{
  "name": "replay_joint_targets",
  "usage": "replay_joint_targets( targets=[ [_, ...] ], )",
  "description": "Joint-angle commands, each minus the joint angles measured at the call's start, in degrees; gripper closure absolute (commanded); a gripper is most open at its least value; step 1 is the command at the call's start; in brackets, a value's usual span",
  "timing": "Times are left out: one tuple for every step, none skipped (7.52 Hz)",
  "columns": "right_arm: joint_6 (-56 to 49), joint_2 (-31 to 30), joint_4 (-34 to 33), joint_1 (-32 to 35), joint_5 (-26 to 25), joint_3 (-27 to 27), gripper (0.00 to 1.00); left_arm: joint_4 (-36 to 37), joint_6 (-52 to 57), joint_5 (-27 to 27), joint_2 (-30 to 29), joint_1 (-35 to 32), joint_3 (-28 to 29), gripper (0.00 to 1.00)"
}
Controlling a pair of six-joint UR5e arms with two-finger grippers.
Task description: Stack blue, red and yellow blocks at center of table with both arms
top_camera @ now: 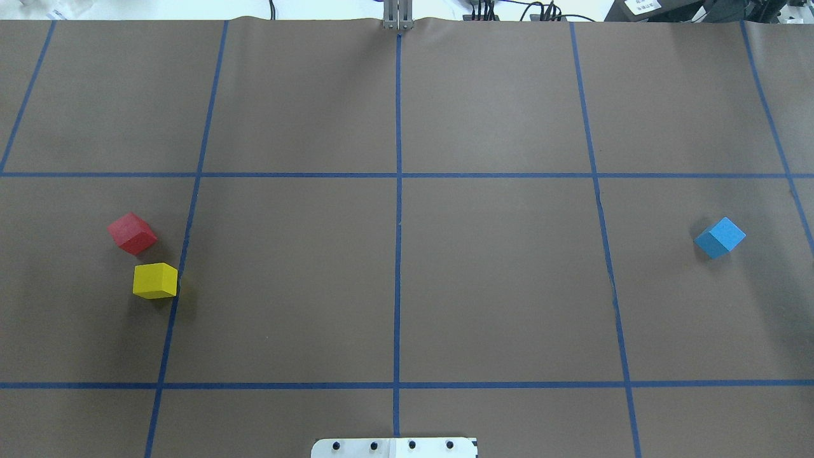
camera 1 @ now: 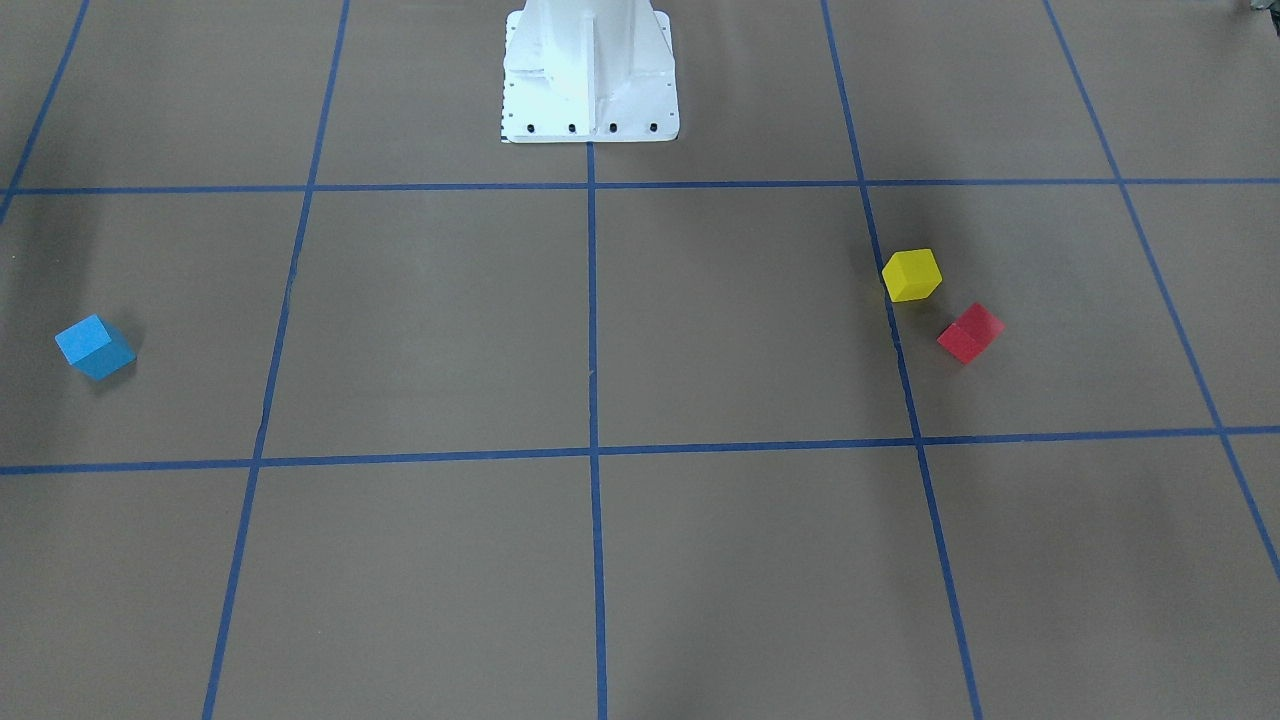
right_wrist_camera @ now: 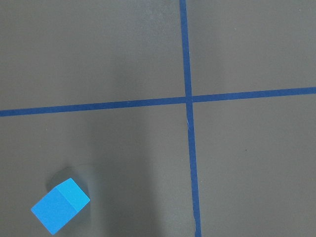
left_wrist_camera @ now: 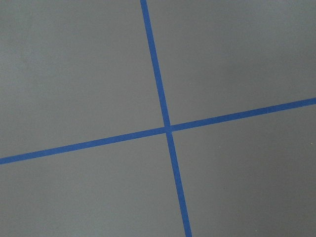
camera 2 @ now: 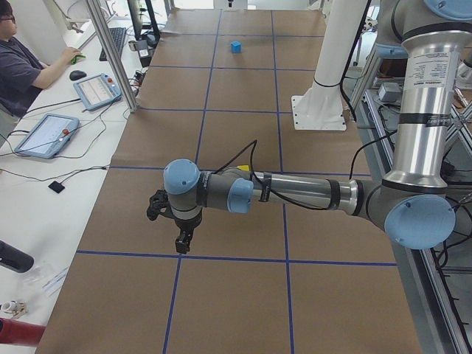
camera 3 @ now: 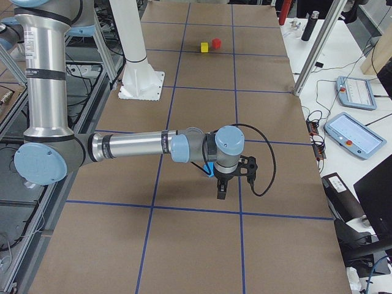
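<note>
From overhead, the red block [top_camera: 132, 233] lies far out on the left side of the brown-papered table [top_camera: 496, 95], turned corner-on to the blue tape grid [top_camera: 398, 254]. The yellow block [top_camera: 155, 280] sits just beside it, nearer the robot and apart from it, with one edge at a tape line. The robot's white base plate [top_camera: 394, 448] shows at the near edge, on the centre line. The blue block [top_camera: 720, 237] lies well apart from the other two, far out on the right side – each block rests on the paper by itself.

The left gripper [camera 2: 181, 247] shows only in the left-end side view, where it points down above the paper on an outstretched arm. I cannot tell how its jaws stand. The right gripper [camera 3: 222, 195] shows only in the right-end side view, also pointing down, with a sliver of the blue block showing just behind it – its jaws cannot be judged either. The right wrist camera has the blue block at its lower left.
</note>
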Motion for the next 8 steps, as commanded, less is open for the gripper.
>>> replay_joint_targets(
  targets=[
    [0.0, -0.1, 0.0, 0.0, -0.1, 0.0, 0.0, 0.1, 0.1, 0.0, 0.0, 0.0, -0.3, 0.0],
    [0.0, -0.1, 0.2, 0.0, 0.0, -0.1, 0.0, -0.3, 0.4, -0.1, 0.2, 0.0, -0.2, 0.0],
    [-0.2, -0.6, 0.4, 0.0, -0.3, -0.1, 0.0, -0.3, 0.3, -0.2, 0.3, 0.0, -0.4, 0.0],
    [-0.8, -0.9, 0.6, -0.1, -0.2, 0.0, 0.0, -0.3, 0.3, -0.2, 0.0, 0.0, -0.7, 0.0],
    [-0.8, -0.9, 0.5, -0.1, 0.1, 0.5, 0.0, -0.3, 0.1, -0.1, -0.2, 0.9, -2.1, 0.0],
    [-0.8, -0.9, 0.6, -0.8, 0.9, 2.5, 0.0, -0.1, -0.3, 0.4, -0.3, 3.1, -4.7, 0.0],
    [-0.9, -0.1, 0.6, -3.8, 0.5, 3.6, 0.0, -0.1, -0.3, 0.5, -0.2, 3.6, -5.1, 0.0],
    [-0.2, 3.4, 0.3, -6.0, 0.4, 3.7, 0.0, -0.1, -0.2, 0.5, 0.1, 3.6, -5.0, 0.0]
  ],
)
